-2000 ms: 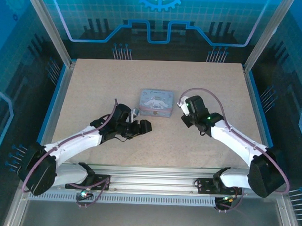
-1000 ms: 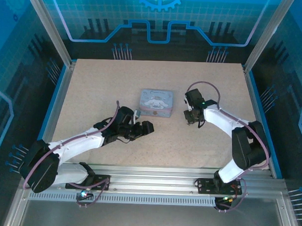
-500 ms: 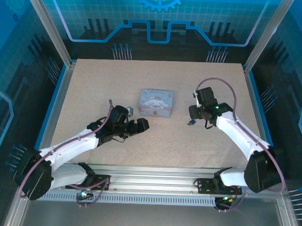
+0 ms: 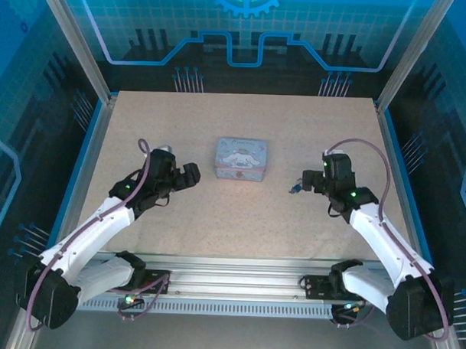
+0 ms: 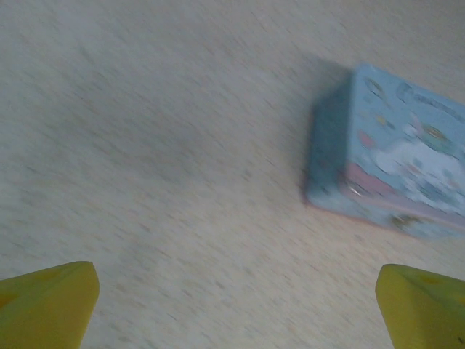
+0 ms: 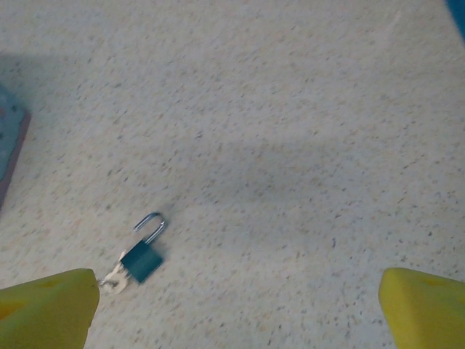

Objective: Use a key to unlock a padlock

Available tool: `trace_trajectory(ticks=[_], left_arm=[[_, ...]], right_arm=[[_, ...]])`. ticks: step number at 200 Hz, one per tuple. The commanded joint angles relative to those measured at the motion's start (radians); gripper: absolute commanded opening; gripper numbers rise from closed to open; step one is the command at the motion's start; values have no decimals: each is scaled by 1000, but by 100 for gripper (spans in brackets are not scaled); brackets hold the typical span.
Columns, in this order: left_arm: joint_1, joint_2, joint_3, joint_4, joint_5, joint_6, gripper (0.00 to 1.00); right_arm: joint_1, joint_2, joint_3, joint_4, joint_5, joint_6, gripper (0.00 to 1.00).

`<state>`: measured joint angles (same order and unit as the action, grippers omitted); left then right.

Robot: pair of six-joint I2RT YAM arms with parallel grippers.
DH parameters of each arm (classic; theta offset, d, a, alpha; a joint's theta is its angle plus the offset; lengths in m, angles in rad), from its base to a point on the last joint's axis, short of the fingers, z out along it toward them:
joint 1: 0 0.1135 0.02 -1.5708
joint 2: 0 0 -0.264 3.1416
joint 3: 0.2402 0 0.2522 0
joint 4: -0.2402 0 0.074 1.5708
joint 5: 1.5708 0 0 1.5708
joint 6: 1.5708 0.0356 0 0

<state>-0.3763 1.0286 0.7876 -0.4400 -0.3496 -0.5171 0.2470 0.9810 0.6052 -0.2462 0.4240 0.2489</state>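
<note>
**Fingers.** The right fingers [image 6: 48,308] are spread wide with nothing between them, and both yellow tips are clear of the bench [image 6: 305,109]. The left fingers [image 5: 46,301] are likewise spread and empty, and they point toward the tin [image 5: 392,171].

**Padlock.** The padlock [image 6: 142,259] lies flat on the bench to the right of the tin, a little toward the near edge. It is apart from the tin and touches neither arm. In the right wrist view it sits just ahead of the tips and off-centre, close beside the left-hand tip rather than midway in the gap.

**Axis.** The long axis runs diagonally in that view, with the key [image 6: 112,277] at the lower-left end and the shackle [image 6: 151,225] at the upper-right. The key appears seated in the lock's base, but the contact is too small to confirm. The shackle reads as a hook with one leg free, which suggests the lock is already open.

**Overhead.** The right fingers [image 4: 308,179] stand just beside the padlock [image 4: 294,190], on its side away from the tin [image 4: 240,159]. The left fingers [image 4: 185,174] are beyond the tin's opposite side. The right arm is plainly the nearer.

**Assessment.** Any further grasp falls to the right arm. It would need a sideways shift toward the tin to centre the lock, and a wrist rotation to square the fingers across the diagonal axis. The risk is that so small a piece skids under a one-sided touch.
</note>
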Motion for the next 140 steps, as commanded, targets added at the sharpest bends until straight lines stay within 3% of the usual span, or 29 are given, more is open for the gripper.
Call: trace_trajectory(ticks=[1, 32, 70, 90, 100, 120, 129, 140], left_arm=[[72, 1, -42, 115, -200, 191, 99], [146, 30, -250, 564, -206, 382, 99], [261, 192, -352, 877, -110, 401, 99], [289, 300, -427, 1153, -83, 398, 99], [293, 309, -388, 1069, -76, 397, 99], [304, 356, -347, 1064, -27, 437, 99], [304, 368, -362, 1139, -6, 478, 99], [321, 427, -446, 1367, 38, 488, 99]], right_arm=[[-18, -40, -147, 369, 102, -69, 100], [-65, 40, -209, 556, 104, -83, 100], [-99, 209, -266, 826, 62, -149, 100], [-119, 266, -272, 906, 17, -156, 100], [-123, 287, -281, 969, -21, -177, 100], [-132, 379, -287, 1084, -61, -192, 100], [-136, 437, -288, 1156, -81, -209, 100], [-136, 451, -244, 1071, -157, -231, 100]])
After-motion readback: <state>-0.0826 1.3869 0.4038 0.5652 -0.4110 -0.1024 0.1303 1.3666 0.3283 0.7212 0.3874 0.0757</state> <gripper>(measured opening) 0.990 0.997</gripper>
